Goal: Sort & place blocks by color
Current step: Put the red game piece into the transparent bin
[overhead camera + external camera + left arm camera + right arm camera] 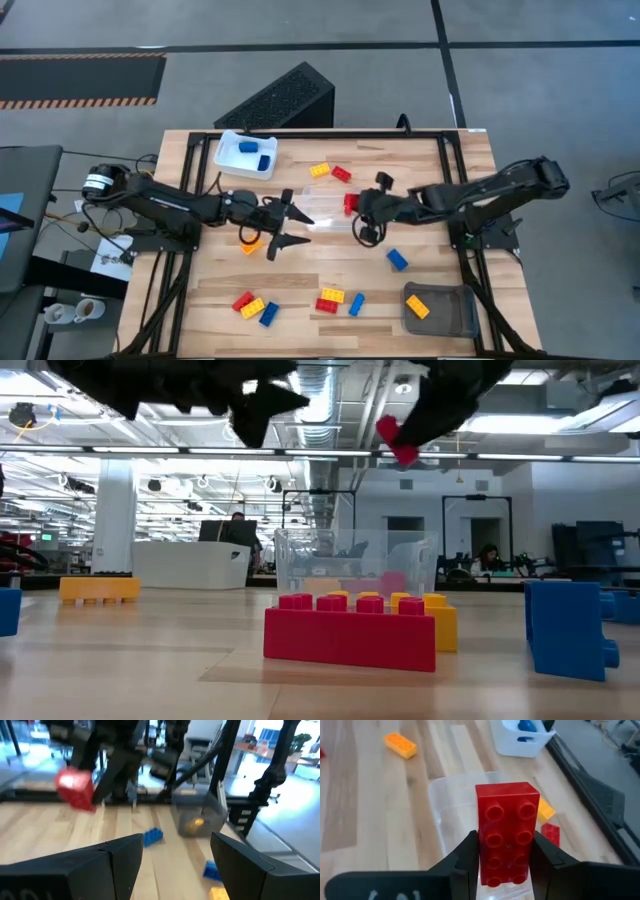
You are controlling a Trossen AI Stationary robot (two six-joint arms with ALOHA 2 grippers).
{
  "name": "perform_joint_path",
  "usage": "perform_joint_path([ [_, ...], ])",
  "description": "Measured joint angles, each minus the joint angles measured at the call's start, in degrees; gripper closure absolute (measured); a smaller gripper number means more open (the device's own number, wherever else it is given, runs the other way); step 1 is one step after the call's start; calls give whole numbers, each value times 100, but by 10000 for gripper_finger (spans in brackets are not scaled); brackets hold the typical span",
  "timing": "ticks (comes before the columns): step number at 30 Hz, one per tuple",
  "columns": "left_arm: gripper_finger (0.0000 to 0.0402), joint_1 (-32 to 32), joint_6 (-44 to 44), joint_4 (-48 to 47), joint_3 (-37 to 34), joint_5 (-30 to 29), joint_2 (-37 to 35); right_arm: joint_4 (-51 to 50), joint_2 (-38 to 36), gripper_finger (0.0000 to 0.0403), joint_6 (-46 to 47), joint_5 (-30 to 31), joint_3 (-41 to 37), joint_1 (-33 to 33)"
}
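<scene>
Red block (507,833) fills right jaws above clear tray (451,805); overhead barely shows it.

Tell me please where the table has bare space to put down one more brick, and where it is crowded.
Bare wood lies between the yellow brick by the left gripper and the front bricks, and right of the blue brick toward the grey tray. It is crowded around the clear tray, where the right gripper holds a red brick.

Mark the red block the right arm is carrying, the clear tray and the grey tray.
red block (506,832), right wrist view, studded top face.
clear tray (300,565), low view, front wall.
grey tray (452,318), high view, bare floor.
</scene>
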Motion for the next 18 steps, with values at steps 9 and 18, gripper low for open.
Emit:
perform_joint_path([
  [9, 197, -243, 304, -360, -624, -598, -1623, 751, 934, 266, -208, -741, -7, -693],
  [18, 214, -273, 36, -403, -1446, -1113, -2751, 1269, 1686, 229, -233, -899, -11, -925],
])
